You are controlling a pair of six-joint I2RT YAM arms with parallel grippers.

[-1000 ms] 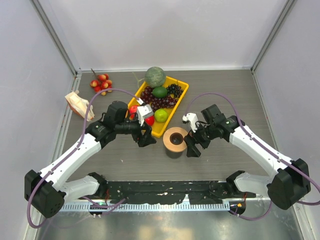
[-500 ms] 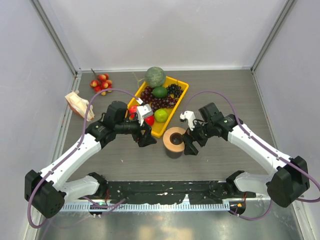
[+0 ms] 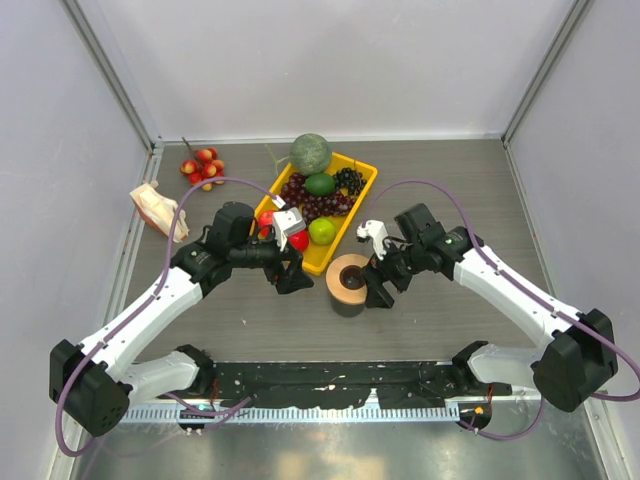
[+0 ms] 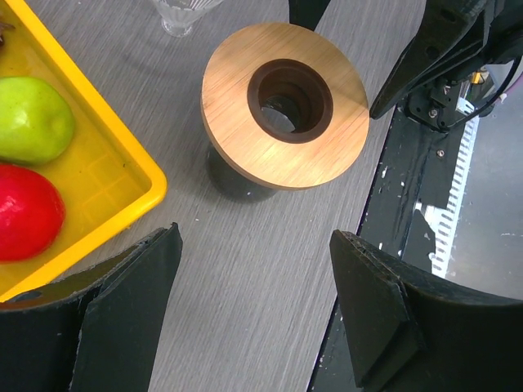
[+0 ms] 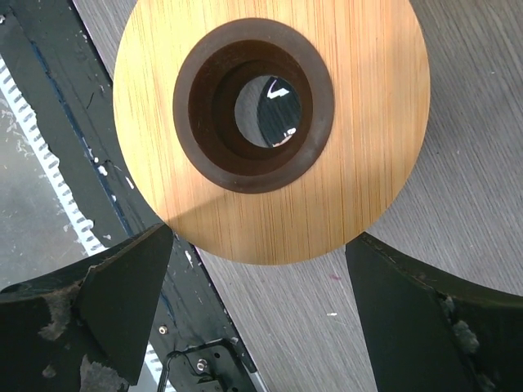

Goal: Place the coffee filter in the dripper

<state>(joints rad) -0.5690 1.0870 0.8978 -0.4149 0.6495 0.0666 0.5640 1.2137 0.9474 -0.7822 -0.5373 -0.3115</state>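
No single white coffee filter shows in any view. A clear ribbed glass piece (image 4: 184,12), cut off by the top edge of the left wrist view, looks like the dripper; in the top view it is hidden. My left gripper (image 3: 290,276) (image 4: 257,318) is open and empty over bare table, left of a tan wooden ring (image 3: 350,276) (image 4: 284,104) on a dark cup (image 4: 237,178). My right gripper (image 3: 378,291) (image 5: 261,327) is open and empty, its fingers just at the near right edge of the ring (image 5: 271,131).
A yellow tray (image 3: 364,193) (image 4: 122,155) of fruit stands behind the ring. A pale bundle of papers (image 3: 155,208) lies at the left wall, red fruits (image 3: 203,167) behind it. A green melon (image 3: 311,154) sits by the tray. A black rail (image 3: 330,380) runs along the near edge.
My right gripper has moved left, closer to the wooden ring. The left arm has barely moved.
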